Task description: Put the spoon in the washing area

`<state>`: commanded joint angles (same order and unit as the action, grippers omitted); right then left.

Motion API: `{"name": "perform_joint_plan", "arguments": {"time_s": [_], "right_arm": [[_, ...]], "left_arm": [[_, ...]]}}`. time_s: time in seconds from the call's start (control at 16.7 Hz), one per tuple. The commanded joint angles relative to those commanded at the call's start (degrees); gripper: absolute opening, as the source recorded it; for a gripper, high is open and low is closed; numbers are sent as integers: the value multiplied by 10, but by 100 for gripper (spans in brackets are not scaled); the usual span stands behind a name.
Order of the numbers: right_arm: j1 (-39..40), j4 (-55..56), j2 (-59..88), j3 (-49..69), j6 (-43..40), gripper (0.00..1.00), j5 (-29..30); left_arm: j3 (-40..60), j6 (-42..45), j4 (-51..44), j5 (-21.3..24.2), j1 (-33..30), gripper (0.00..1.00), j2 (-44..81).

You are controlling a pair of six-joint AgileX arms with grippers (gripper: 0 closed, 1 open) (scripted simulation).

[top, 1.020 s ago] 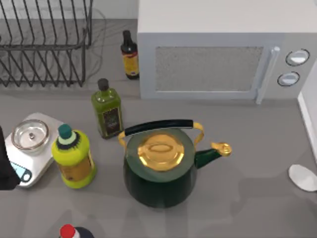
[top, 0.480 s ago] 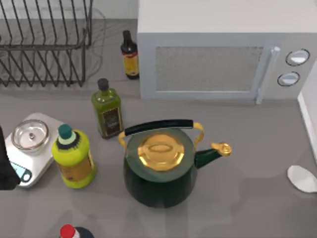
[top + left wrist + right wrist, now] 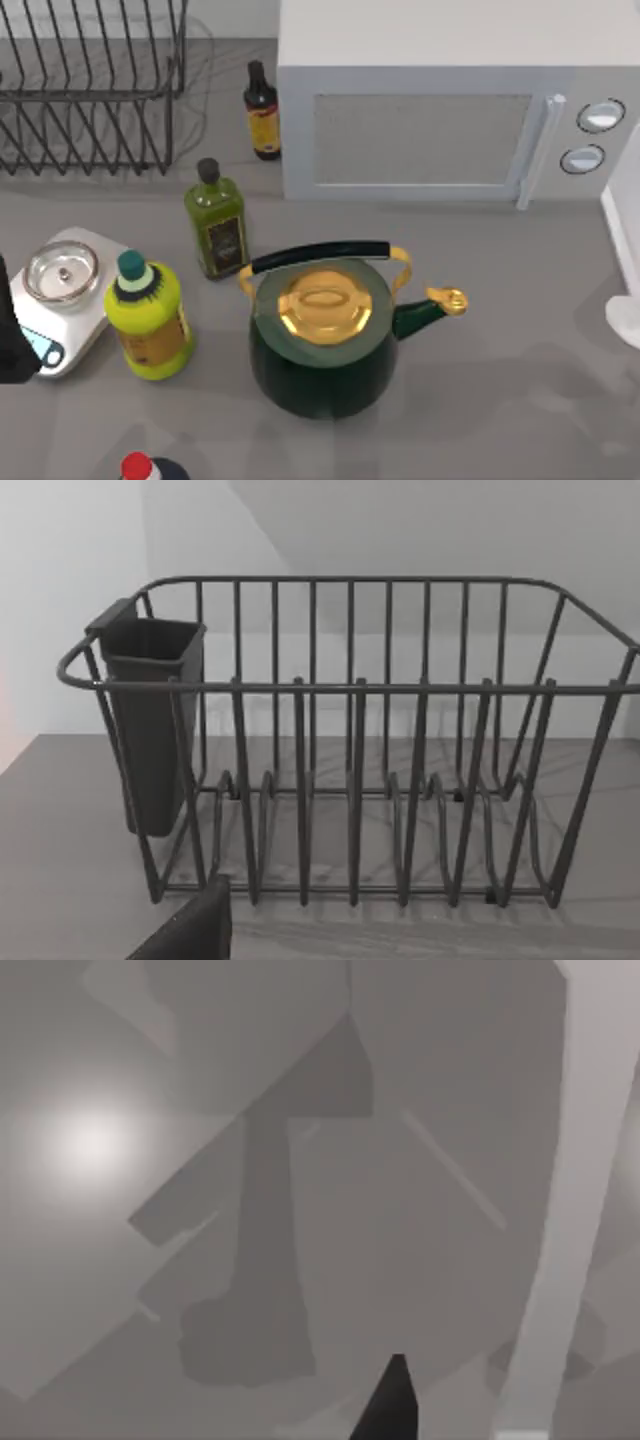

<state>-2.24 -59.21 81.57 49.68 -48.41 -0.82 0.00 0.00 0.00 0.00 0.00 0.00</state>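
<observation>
Top view: the white spoon (image 3: pixel 625 322) was in the air over the table's 3 o'clock edge, well apart from the dish rack (image 3: pixel 90 90) at 10 o'clock, delivery apparently outstanding; neither gripper's finger state could be told.

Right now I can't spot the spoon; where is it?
In the top view, the spoon is in the air over the table's far right edge, right of the kettle, below the microwave.
</observation>
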Motion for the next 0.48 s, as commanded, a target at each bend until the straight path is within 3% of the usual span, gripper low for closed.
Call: {"name": "perform_joint_plan", "arguments": {"time_s": [0.48], "right_arm": [[0,-60,-33,43,3,0,0]], "left_arm": [[0,0,0,0,0,100,0]]}}
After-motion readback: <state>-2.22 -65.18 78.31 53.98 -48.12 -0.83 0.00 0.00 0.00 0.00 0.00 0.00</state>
